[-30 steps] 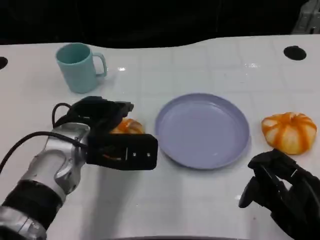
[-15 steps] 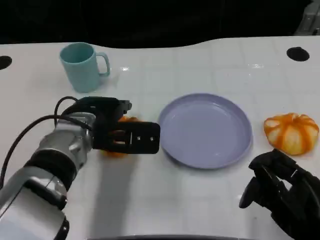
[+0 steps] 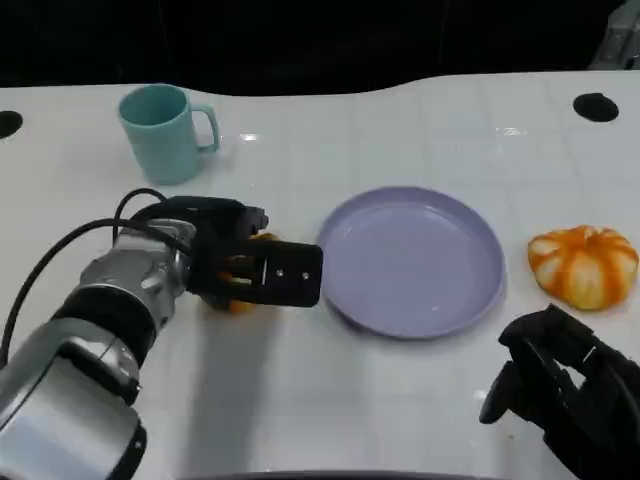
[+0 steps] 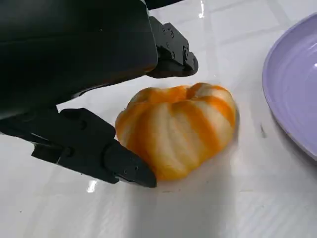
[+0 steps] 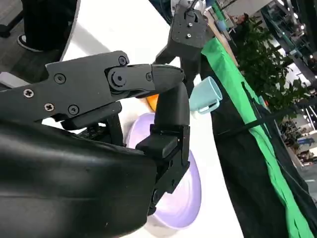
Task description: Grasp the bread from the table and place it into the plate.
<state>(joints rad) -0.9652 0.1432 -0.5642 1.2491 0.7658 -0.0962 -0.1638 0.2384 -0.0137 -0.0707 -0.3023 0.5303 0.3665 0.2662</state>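
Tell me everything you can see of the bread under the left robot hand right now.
The bread is a round, pumpkin-shaped bun, ribbed in orange and pale cream stripes, with a soft, glossy crust. It sits flat on the white table, apart from the purple plate beside it. The left robot hand is around it: one black fingertip touches its lower side, another reaches over its far edge. From the head view the hand covers most of it, leaving orange slivers showing. It is not lifted yet.

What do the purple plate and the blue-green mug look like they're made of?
The plate looks like smooth, matte plastic, though glazed ceramic is possible: even lilac colour, faint rings inside the rim. The mug looks like plastic or ceramic too: uniform teal, soft sheen.
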